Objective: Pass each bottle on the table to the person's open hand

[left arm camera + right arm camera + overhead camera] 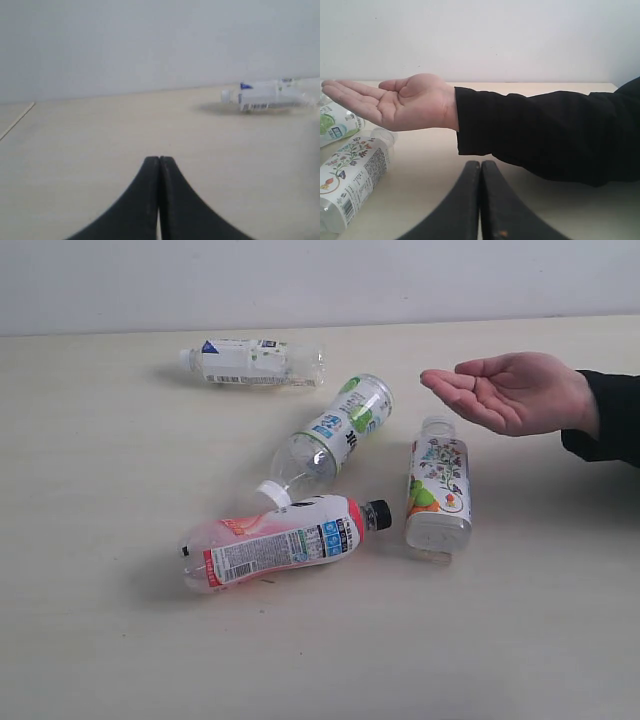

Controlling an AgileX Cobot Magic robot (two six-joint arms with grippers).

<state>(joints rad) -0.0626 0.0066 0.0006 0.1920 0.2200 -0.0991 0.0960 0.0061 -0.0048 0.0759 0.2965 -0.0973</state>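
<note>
Four bottles lie on their sides on the table (90, 440). The white-blue bottle (252, 362) (265, 95) lies farthest back. The green-white bottle (332, 434) (332, 125) lies in the middle and the pink-red bottle (275, 541) with a black cap nearest the front. The floral bottle (438, 494) (350, 175) lies below the person's open hand (512, 390) (402, 102), which is held palm up above the table. My left gripper (159, 159) is shut and empty, far from the white-blue bottle. My right gripper (480, 162) is shut and empty, well short of the black sleeve. Neither gripper shows in the exterior view.
The person's black sleeve (550, 132) (612, 418) reaches in from the right side. A pale wall (320, 280) stands behind the table's far edge. A table edge (17, 120) shows in the left wrist view.
</note>
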